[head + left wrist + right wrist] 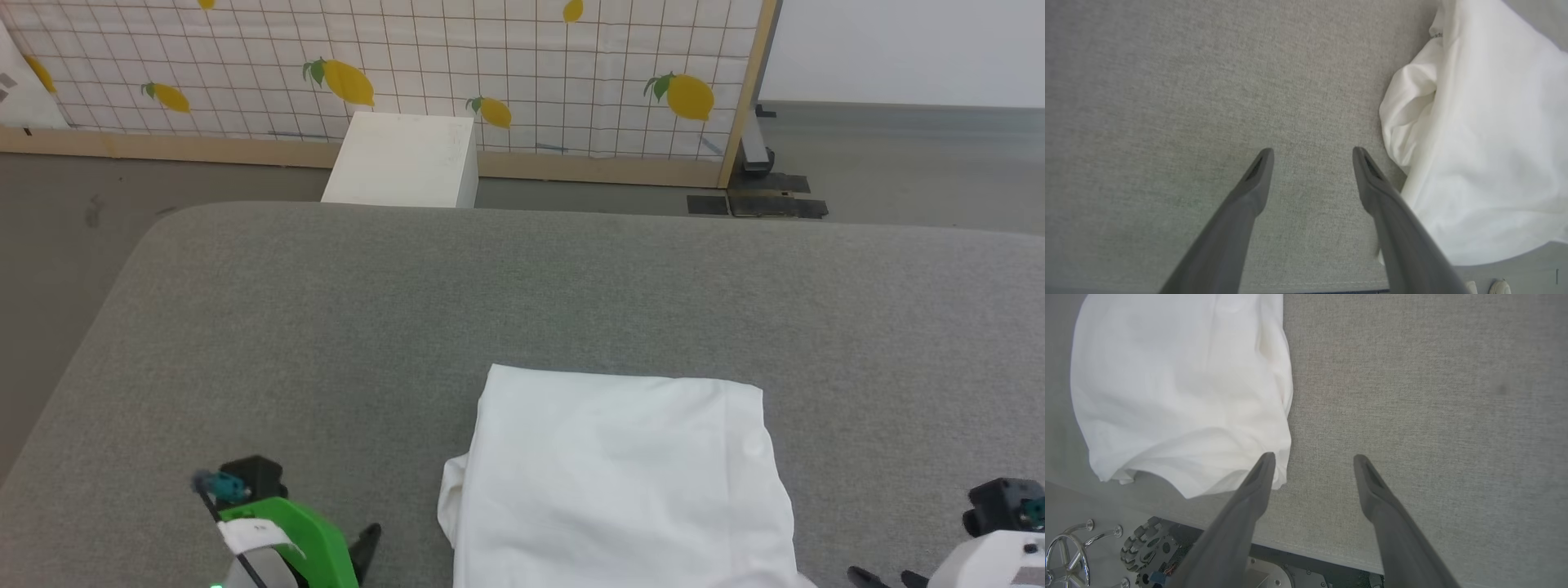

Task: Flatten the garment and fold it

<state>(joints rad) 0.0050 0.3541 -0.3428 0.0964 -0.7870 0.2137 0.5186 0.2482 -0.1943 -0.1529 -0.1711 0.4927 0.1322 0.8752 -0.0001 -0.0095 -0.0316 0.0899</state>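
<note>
The white shirt [620, 482] is lying folded into a thick, roughly square pad between the two grippers. A loose bunch of cloth is bulging out on the side facing the left gripper [1312, 152]. That gripper is hanging over bare grey surface with its two dark fingers spread wide and nothing between them. The shirt is sitting just beside its right finger [1392, 212], though I cannot tell whether the two are touching. The right gripper [1312, 457] is hovering on the shirt's other side, its fingers likewise standing wide apart and holding nothing. The tip of its left finger is showing against the edge of the shirt's near corner.

The shirt is resting on a grey cloth-covered table [522, 310] and reaching back to the table's near edge, by the grippers' wrists. Well ahead of both grippers, past the table's far edge, a white box [404, 159] is standing on the floor [898, 163] in front of a gridded screen [571, 73] printed with lemons. Below the right gripper, under the table's edge, a wheel [1147, 543] ringed with small rollers is showing.
</note>
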